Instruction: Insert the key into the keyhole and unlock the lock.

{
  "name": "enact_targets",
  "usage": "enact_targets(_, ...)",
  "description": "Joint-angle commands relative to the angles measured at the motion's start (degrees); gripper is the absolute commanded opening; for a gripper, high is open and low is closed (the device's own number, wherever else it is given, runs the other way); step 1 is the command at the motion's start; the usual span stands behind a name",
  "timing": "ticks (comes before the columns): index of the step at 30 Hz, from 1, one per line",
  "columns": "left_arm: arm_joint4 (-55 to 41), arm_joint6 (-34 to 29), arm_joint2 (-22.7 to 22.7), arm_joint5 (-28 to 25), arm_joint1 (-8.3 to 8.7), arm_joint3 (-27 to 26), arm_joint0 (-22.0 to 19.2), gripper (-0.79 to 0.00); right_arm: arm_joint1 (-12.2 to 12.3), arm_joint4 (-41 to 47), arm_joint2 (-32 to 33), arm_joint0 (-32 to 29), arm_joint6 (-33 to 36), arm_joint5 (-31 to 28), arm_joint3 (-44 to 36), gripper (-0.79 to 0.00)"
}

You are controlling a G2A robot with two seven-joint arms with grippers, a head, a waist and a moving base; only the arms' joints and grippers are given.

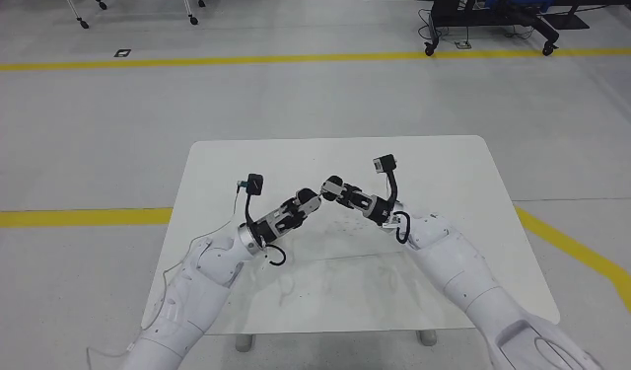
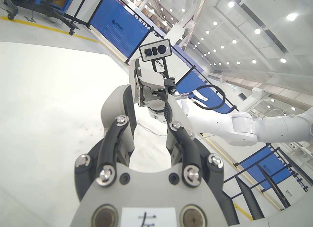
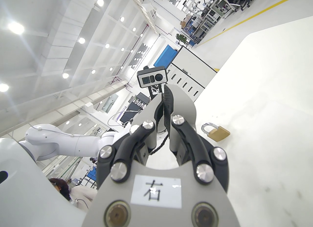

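Note:
A brass padlock (image 3: 216, 133) with a silver shackle lies flat on the white table (image 1: 444, 173), below and beside my right gripper (image 3: 165, 91). That gripper is shut. In the left wrist view a thin toothed metal edge, apparently the key (image 2: 139, 88), sits between its pads. My left gripper (image 2: 149, 96) is open and faces the right gripper (image 2: 140, 83) tip to tip, one finger on each side of it. From above, the left gripper (image 1: 312, 199) and the right gripper (image 1: 328, 186) meet over the middle of the table.
The table's far edge (image 1: 335, 141) and right corner (image 1: 483, 143) lie beyond the arms. Bare tabletop lies on both sides of the grippers. Yellow floor lines (image 1: 296, 59) and racks stand well off the table.

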Motion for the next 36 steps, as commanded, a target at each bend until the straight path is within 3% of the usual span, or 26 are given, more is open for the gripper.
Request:
enact_targets(1,-0.64,0.02,-0.08,0.55,0.0,0.11,0.06,-0.668,-0.08,-0.01,0.01,0.03,0.11,-0.12,0.04,-0.785)
enact_targets(3,-0.85,-0.16,-0.13,0.66,0.03,0.1,0.03,-0.72,-0.14,-0.16,0.04,-0.01,0.25,-0.29,0.04,-0.785)
enact_targets(6,-0.91,-0.39,-0.15,0.8,0.07,0.06,0.02,-0.727,-0.2,-0.2,0.19,-0.09,0.36,-0.34,-0.05,-0.785)
enact_targets(17,-0.73,-0.55,0.03,1.19,0.09,-0.27,0.12,-0.646,-0.33,-0.51,0.8,-0.24,0.9,-0.07,-0.05,-0.785)
enact_targets(21,-0.77,-0.88,0.22,1.37,0.07,-0.18,-0.08,-0.702,-0.39,-0.58,0.93,-0.37,1.19,-0.15,-0.25,-0.785)
enact_targets(23,-0.35,-1.25,0.35,1.53,0.08,-0.1,-0.27,-0.785,-0.43,-0.51,0.97,-0.42,1.43,-0.05,-0.32,-0.785)
enact_targets(32,1.52,-0.83,0.41,1.45,0.11,-0.01,-0.58,-0.785,-0.4,-0.5,1.68,-0.45,2.12,-0.19,-0.1,-0.785)
enact_targets(34,1.92,-0.41,0.3,1.76,0.13,0.01,-0.49,-0.785,-0.33,-0.5,1.93,-0.38,2.55,-0.42,0.04,-0.545)
enact_targets(36,2.05,0.08,0.14,2.05,0.15,0.02,-0.36,-0.785,-0.22,-0.31,2.26,-0.32,3.16,-0.7,0.25,-0.425)
